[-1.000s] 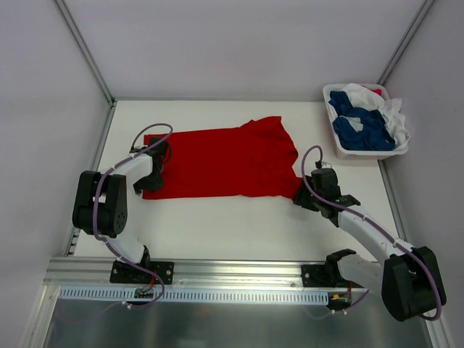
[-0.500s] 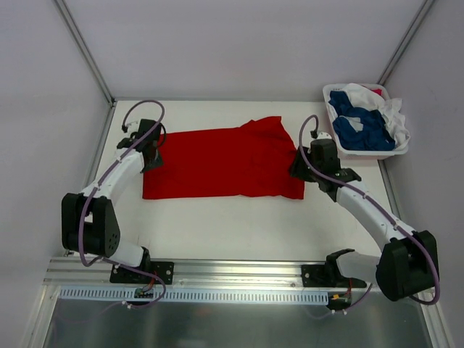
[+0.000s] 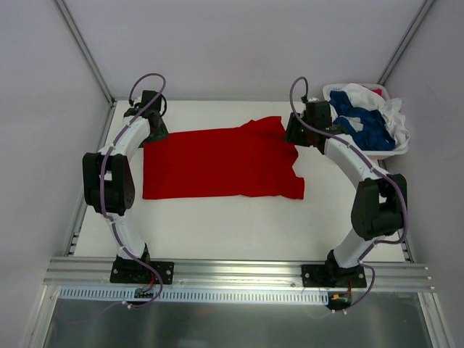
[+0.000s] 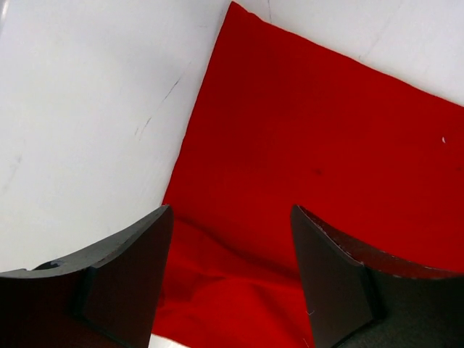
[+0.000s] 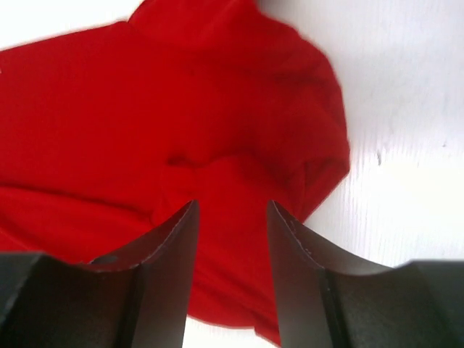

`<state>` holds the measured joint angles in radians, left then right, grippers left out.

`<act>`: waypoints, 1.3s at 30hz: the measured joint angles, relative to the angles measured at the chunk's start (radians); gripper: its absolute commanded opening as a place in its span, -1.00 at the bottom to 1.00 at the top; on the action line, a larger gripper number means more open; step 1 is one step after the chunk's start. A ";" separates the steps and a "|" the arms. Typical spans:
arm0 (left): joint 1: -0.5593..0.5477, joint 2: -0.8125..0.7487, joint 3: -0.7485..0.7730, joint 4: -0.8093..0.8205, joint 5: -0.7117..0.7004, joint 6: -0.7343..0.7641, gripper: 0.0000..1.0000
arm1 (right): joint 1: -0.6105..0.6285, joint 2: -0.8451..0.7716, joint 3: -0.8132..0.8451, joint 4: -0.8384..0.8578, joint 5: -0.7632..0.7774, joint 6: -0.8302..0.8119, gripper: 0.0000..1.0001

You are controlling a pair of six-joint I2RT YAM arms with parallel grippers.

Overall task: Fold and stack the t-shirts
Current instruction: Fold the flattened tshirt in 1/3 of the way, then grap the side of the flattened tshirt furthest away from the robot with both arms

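Left hand (image 4: 232, 217) spread, nothing pinched, above red t-shirt (image 3: 217, 163) at its 10 o'clock corner | right hand (image 5: 232, 210) spread, above its 1 o'clock corner | cloth flat on surface (image 3: 217, 217)

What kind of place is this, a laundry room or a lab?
Probably a robot lab test cell, not a home: left arm and right arm bolted to a metal rail, a white table boxed in by bare panels, a red t-shirt spread flat, a basket of more shirts.
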<state>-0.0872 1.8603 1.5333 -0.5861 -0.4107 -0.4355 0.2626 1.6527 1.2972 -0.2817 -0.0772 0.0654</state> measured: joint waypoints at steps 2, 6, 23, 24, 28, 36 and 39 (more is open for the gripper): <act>0.028 0.047 0.032 0.003 0.039 0.002 0.32 | -0.034 0.076 0.089 -0.010 -0.030 -0.005 -0.09; 0.074 0.103 0.078 0.005 0.092 0.002 0.33 | -0.093 0.192 0.224 -0.018 -0.078 -0.007 -0.09; 0.232 0.366 0.314 0.080 0.283 0.024 0.30 | -0.162 0.317 0.356 -0.022 -0.194 -0.015 -0.08; 0.233 0.382 0.328 0.081 0.291 0.026 0.30 | -0.165 0.317 0.356 -0.019 -0.197 -0.016 -0.08; 0.232 0.438 0.382 0.083 0.335 0.028 0.24 | -0.173 0.317 0.352 -0.008 -0.203 -0.017 -0.08; 0.231 0.460 0.407 0.085 0.377 0.029 0.15 | -0.176 0.317 0.341 0.000 -0.220 -0.017 -0.08; 0.231 0.461 0.407 0.085 0.378 0.030 0.14 | -0.179 0.317 0.341 0.002 -0.224 -0.017 -0.08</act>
<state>0.1440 2.3211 1.9408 -0.5007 -0.0322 -0.4057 0.0837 1.9701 1.6382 -0.2798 -0.3016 0.0486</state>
